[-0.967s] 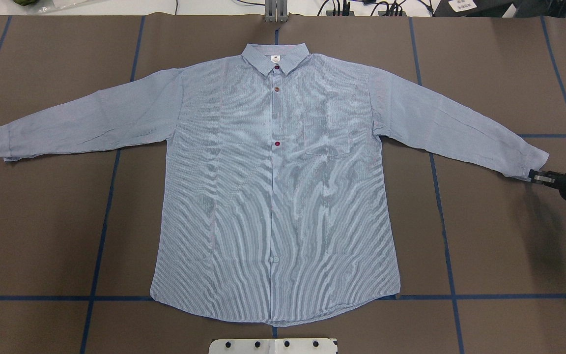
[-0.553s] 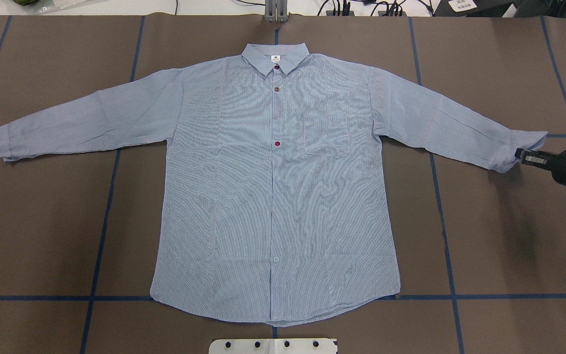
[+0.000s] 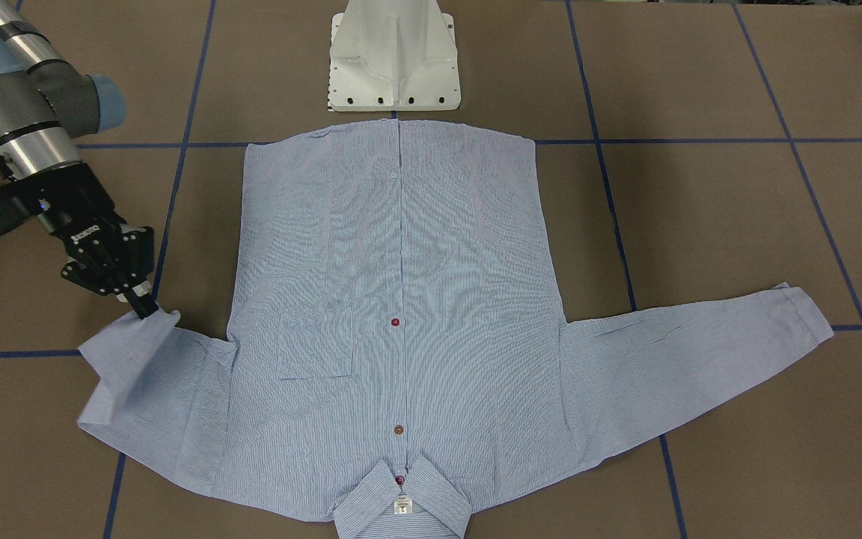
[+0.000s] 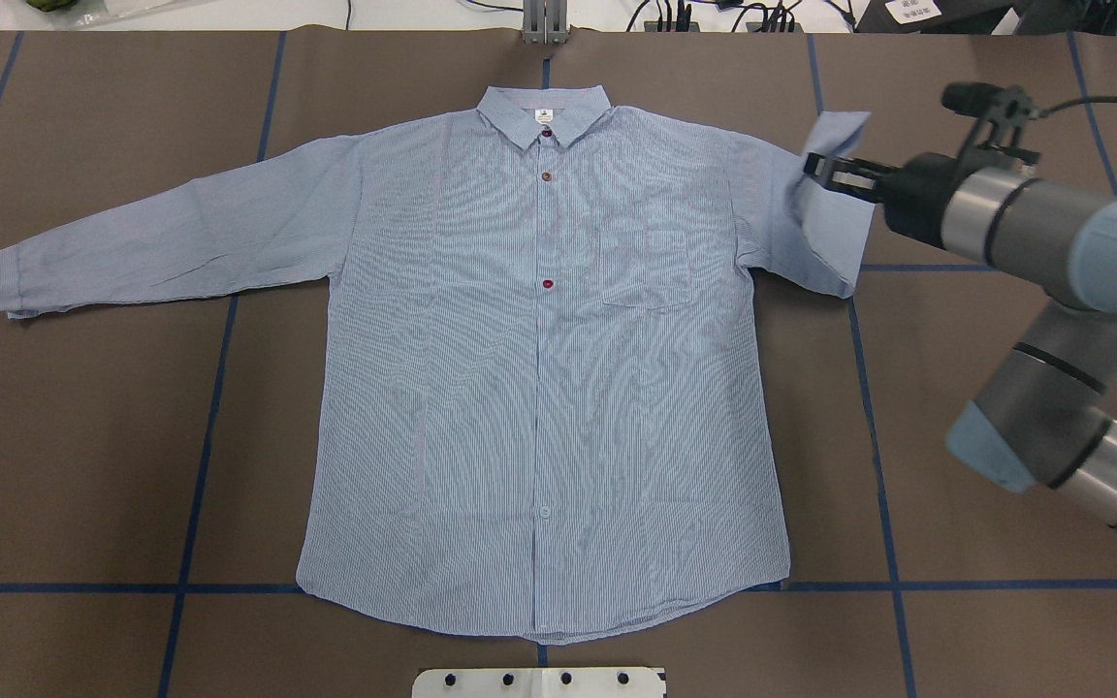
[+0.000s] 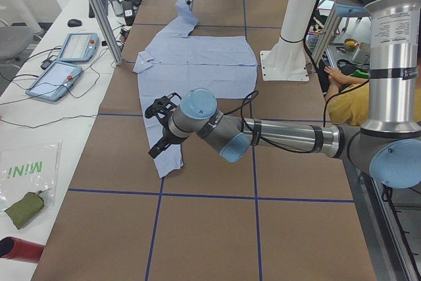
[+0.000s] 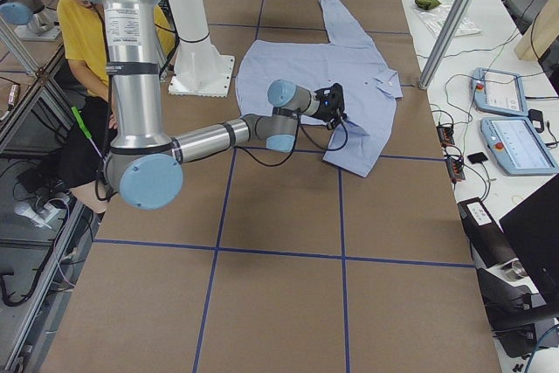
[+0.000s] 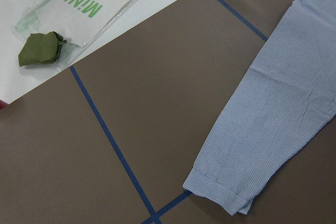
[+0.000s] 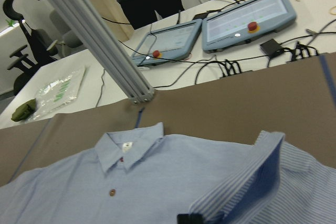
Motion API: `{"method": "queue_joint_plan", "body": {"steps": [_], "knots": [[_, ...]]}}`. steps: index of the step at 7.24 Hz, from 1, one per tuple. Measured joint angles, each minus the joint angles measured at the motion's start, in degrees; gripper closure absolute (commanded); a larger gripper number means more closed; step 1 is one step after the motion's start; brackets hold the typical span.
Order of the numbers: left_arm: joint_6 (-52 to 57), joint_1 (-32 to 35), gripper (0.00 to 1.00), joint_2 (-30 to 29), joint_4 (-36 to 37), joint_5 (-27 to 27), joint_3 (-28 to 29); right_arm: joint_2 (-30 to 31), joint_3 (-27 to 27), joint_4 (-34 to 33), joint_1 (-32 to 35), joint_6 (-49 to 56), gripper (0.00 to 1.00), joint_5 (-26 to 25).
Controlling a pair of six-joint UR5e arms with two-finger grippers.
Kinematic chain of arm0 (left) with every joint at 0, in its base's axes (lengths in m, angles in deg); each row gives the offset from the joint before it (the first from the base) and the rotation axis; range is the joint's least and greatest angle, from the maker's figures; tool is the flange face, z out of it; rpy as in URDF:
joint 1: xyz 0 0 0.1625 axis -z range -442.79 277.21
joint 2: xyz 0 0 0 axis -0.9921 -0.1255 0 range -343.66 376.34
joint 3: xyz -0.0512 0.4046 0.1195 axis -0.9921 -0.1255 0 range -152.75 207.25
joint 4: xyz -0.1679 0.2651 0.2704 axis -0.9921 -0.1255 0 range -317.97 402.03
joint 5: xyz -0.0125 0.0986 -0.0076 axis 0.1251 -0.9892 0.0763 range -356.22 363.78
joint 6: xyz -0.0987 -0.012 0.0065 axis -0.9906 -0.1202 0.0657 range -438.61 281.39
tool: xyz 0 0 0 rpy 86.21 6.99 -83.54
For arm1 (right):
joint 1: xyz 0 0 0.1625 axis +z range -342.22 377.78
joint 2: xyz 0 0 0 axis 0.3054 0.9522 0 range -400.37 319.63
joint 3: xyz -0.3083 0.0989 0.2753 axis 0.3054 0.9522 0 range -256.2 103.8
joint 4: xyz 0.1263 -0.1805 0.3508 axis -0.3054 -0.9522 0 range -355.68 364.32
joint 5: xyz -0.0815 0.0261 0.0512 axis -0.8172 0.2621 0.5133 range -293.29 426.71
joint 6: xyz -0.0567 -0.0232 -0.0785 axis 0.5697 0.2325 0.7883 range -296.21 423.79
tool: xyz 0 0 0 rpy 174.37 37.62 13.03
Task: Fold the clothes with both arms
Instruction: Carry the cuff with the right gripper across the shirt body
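The left tool (image 5: 156, 148) hangs above the outstretched left sleeve (image 4: 171, 233); I cannot tell how its jaws stand. The light blue striped shirt (image 4: 539, 388) lies front up mid-bench (image 4: 83, 465), collar at the far side. At the right, the right tool (image 4: 811, 167) pinches the right cuff (image 4: 835, 131), which is raised and doubled back beside the shoulder.

Right arm (image 4: 1024, 218) reaches to the overhead frame's upper right, its end effector (image 4: 815, 167) clamped on the shirt (image 4: 539, 388) cuff; left arm (image 5: 283, 137) extends horizontally, end effector (image 5: 156, 149) state unclear.
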Motion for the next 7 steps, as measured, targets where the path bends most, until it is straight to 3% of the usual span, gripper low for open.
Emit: {"method": "queue_joint_plan", "body": {"steps": [1, 4, 7], "knots": [[0.02, 0.00, 0.00, 0.00, 0.00, 0.00, 0.00, -7.15, 3.41, -2.11, -2.25, -0.13, 1.00, -3.07], [0.08, 0.00, 0.00, 0.15, 0.00, 0.00, -0.04, -25.71, 14.37, -16.92, -9.18, -2.66, 1.00, -13.26], [0.09, 0.06, 0.00, 0.39, 0.00, 0.00, 0.13, -35.89, 25.47, -21.27, -15.26, -3.75, 1.00, -20.57]]}}
